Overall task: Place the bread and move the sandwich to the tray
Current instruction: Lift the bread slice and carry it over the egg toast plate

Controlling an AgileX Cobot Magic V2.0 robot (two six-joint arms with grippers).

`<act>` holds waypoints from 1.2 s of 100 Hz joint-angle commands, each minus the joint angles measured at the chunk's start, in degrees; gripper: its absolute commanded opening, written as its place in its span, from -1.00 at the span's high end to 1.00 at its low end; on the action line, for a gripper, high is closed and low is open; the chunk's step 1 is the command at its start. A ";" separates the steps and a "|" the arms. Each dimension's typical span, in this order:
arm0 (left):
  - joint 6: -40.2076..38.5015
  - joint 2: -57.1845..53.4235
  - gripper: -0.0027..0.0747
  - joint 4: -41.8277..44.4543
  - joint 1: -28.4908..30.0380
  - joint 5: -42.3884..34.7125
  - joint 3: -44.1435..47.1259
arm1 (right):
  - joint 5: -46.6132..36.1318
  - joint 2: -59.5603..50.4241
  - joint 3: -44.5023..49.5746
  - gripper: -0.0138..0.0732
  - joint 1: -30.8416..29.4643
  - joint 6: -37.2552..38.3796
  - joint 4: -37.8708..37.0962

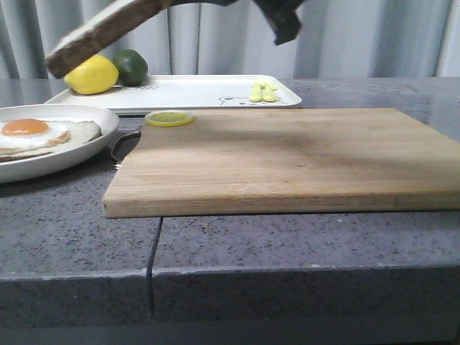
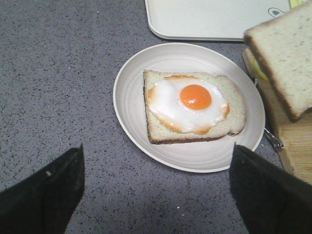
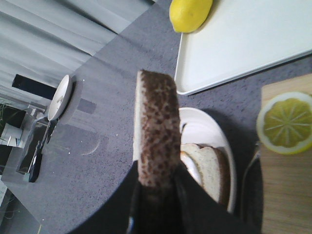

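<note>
1. Clamping the bread slice [image 3: 156, 131] by its crust, the right gripper [image 3: 157, 192] holds it above the plated egg sandwich [image 2: 190, 105].
2. The left gripper [image 2: 156, 187] hangs wide open, empty, over the plate [image 2: 131, 97]; the tray [image 1: 201, 92] lies behind.

The right gripper [image 3: 155, 187] pinches the bread [image 3: 157, 136] by its dark brown crust, the slice seen edge-on with a pale face along one side. Under it, on the grey speckled counter [image 3: 112, 87], sits the round white plate [image 3: 214, 134] with the sandwich [image 3: 210, 168], whose single brown-crusted slice peeks out beside the held slice. The white tray [image 3: 243, 44] lies just beyond the plate, a whole lemon [image 3: 189, 13] resting at its corner. A lemon slice [image 3: 285, 123] lies on the corner of the wooden cutting board [image 3: 287, 195].
</note>
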 commanded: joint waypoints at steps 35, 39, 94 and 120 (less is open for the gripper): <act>-0.07 0.42 -0.53 -1.07 -0.07 -3.29 -1.99 | -7.09 9.76 -14.79 0.82 9.21 1.66 3.47; -0.07 0.42 -0.53 -1.07 -0.07 -3.29 -1.99 | -7.36 10.59 -15.63 0.82 9.64 2.17 3.47; -0.07 0.42 -0.53 -1.07 -0.07 -3.29 -1.99 | -11.55 15.56 -18.03 0.82 11.01 3.57 3.46; -0.07 0.42 -0.53 -1.07 -0.07 -3.29 -1.99 | -11.74 15.56 -17.80 0.81 11.01 2.25 3.46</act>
